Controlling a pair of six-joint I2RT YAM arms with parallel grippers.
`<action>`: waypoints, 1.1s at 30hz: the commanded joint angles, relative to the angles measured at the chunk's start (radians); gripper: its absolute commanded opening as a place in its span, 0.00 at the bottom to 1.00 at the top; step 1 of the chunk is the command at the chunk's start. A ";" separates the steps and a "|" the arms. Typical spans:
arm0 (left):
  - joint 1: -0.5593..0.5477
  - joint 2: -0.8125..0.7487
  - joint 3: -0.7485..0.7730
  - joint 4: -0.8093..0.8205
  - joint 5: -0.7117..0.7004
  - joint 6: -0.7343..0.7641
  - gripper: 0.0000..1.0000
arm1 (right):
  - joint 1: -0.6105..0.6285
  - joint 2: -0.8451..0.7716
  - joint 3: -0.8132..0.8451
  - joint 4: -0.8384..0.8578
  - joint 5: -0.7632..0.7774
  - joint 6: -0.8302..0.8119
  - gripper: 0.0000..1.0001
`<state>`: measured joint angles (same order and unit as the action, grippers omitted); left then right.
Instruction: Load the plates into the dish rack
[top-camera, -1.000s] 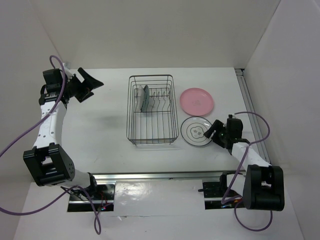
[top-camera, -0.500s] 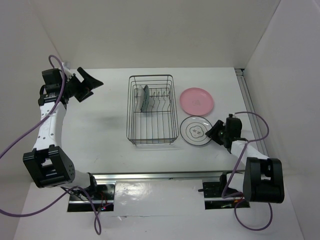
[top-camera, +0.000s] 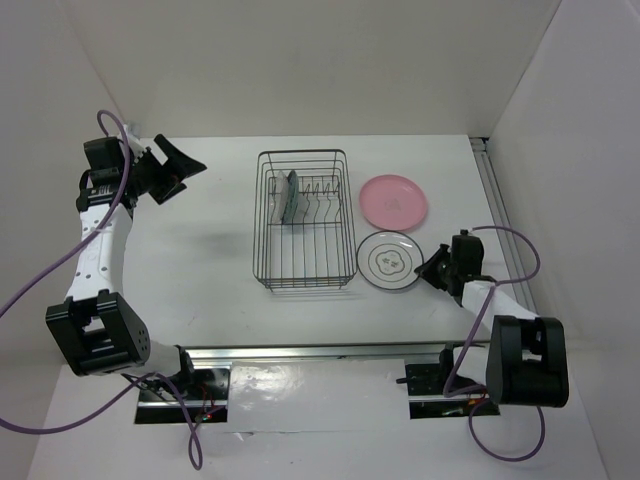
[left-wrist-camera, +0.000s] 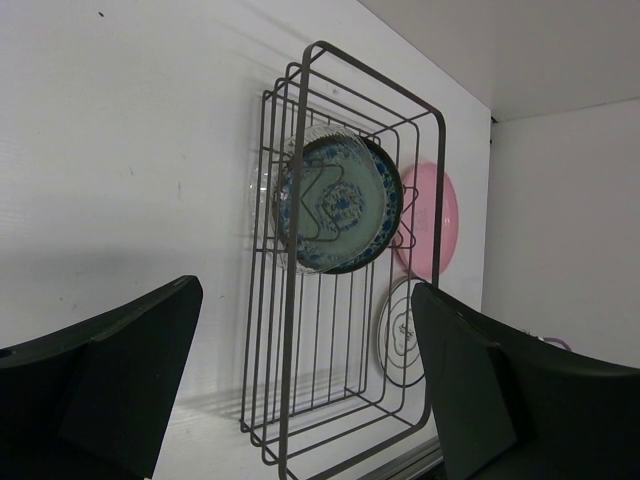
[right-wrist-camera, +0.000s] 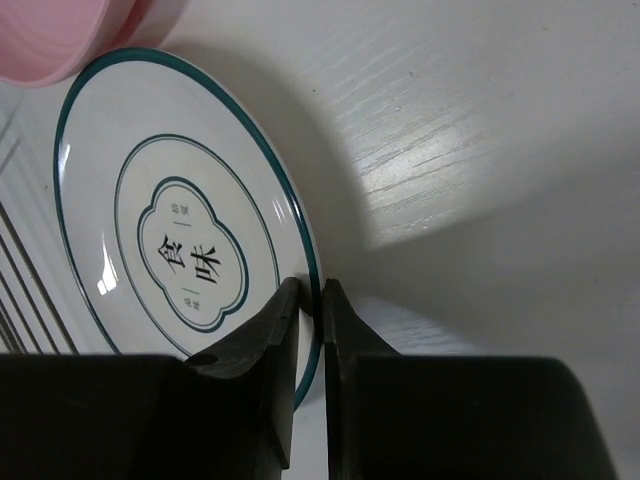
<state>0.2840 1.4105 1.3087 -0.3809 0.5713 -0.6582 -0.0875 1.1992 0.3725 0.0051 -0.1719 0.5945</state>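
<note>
The dish rack (top-camera: 262, 225) stands mid-table with the dark teal plate (top-camera: 291, 197) upright among its prongs. In the left wrist view a clear glass plate (left-wrist-camera: 283, 165) stands just in front of the teal plate (left-wrist-camera: 345, 205). To the right of the rack, the pink plate (top-camera: 394, 202) and the white ringed plate (top-camera: 388, 261) lie flat. My right gripper (top-camera: 428, 268) is shut on the white plate's (right-wrist-camera: 180, 250) right rim, one finger above and one below (right-wrist-camera: 312, 292). My left gripper (top-camera: 185, 172) hovers open far left of the rack, holding nothing.
A metal rail (top-camera: 495, 195) runs along the table's right edge, close to the right arm. White walls close the table in at the back and on both sides. The pink plate (right-wrist-camera: 50, 30) nearly touches the white plate's far rim.
My right gripper has closed its fingers onto the white plate's rim and drawn slightly right. The left arm has not moved.
</note>
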 joint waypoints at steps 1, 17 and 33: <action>0.004 -0.031 0.014 0.023 0.001 0.015 1.00 | 0.006 -0.036 -0.023 -0.114 0.084 -0.028 0.00; 0.004 -0.031 0.014 0.023 0.019 0.015 1.00 | 0.017 -0.380 0.008 -0.234 0.105 0.028 0.00; 0.004 -0.008 0.035 0.005 0.029 0.015 1.00 | 0.083 -0.398 0.292 -0.422 0.369 -0.038 0.00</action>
<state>0.2840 1.4105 1.3087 -0.3897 0.5819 -0.6579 -0.0471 0.8085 0.5812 -0.3809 0.0662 0.5724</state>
